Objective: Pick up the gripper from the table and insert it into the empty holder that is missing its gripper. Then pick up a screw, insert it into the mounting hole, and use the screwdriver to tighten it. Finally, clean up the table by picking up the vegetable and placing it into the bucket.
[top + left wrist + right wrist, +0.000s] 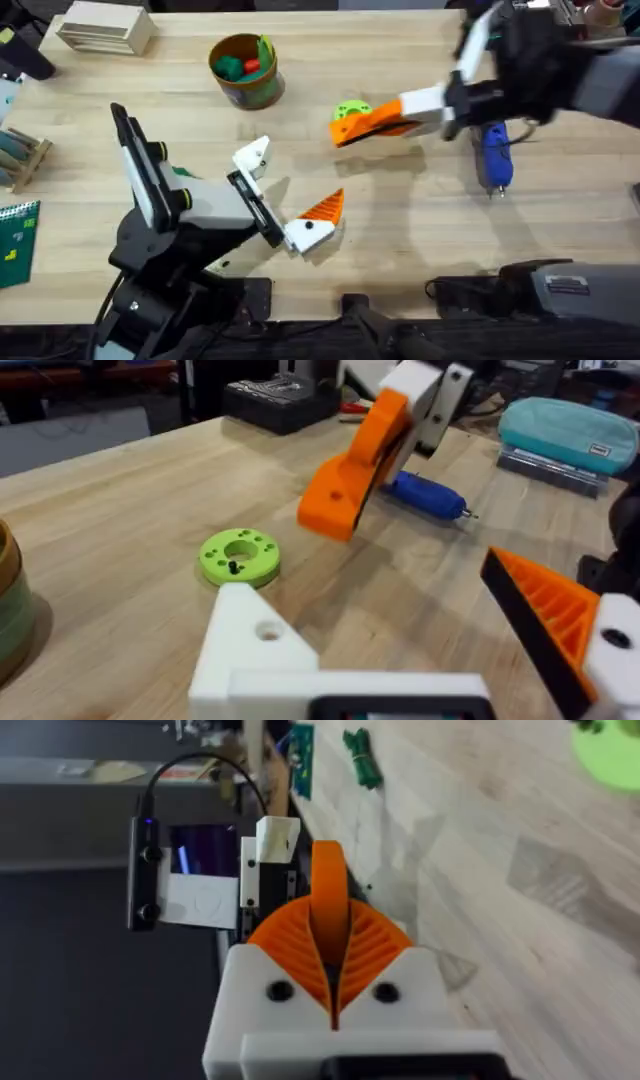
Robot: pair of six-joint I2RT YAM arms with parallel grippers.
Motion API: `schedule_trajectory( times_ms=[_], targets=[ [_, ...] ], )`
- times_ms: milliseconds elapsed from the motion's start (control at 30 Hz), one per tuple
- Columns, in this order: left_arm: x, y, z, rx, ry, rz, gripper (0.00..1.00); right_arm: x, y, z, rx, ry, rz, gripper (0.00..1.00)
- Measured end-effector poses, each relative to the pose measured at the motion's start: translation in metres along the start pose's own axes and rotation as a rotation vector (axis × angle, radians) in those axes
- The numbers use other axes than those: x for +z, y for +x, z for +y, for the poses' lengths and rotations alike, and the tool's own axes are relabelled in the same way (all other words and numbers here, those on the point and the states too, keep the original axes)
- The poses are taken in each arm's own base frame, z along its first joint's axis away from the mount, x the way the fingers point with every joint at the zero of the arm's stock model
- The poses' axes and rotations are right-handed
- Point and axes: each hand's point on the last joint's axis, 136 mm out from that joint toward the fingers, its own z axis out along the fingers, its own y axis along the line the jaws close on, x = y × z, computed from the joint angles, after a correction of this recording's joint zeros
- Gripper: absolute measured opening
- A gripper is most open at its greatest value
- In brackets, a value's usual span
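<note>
Right hand (345, 128): fingers pressed together on an orange wedge finger (372, 122), raised above the bench (400, 230), near a green disc (350, 109). Left hand (285, 195): spread, holding nothing; one white mount (252, 157) bare, the other carrying an orange ribbed pad (323, 208). Blue screwdriver (495, 152): flat on the bench under the right arm. Bucket (245, 72): at the far side, contents green and red.

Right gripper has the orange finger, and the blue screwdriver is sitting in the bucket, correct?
Not quite. The right gripper does hold the orange finger, but the blue screwdriver lies on the table beside that arm, not in the bucket. The overhead view shows it.
</note>
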Motion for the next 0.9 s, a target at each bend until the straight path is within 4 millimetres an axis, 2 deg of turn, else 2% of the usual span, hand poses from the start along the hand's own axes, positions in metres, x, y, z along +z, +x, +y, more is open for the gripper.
schedule_trajectory(
  times_ms=[233,400,567,900],
  targets=[
    [0.000,0.000,0.000,0.000,0.001,0.000,0.987,0.052,0.000,0.003,0.033,-0.117,0.134,0.018],
    [0.000,0.000,-0.001,0.000,0.003,0.000,0.987,0.073,-0.001,0.018,0.006,-0.160,0.175,0.018],
    [0.000,0.000,-0.001,0.000,0.003,0.000,0.988,0.082,0.000,0.028,0.026,-0.172,0.196,0.018],
    [0.000,0.000,0.000,0.000,0.003,0.000,0.987,0.089,0.004,0.028,0.092,-0.151,0.212,0.018]
  ],
)
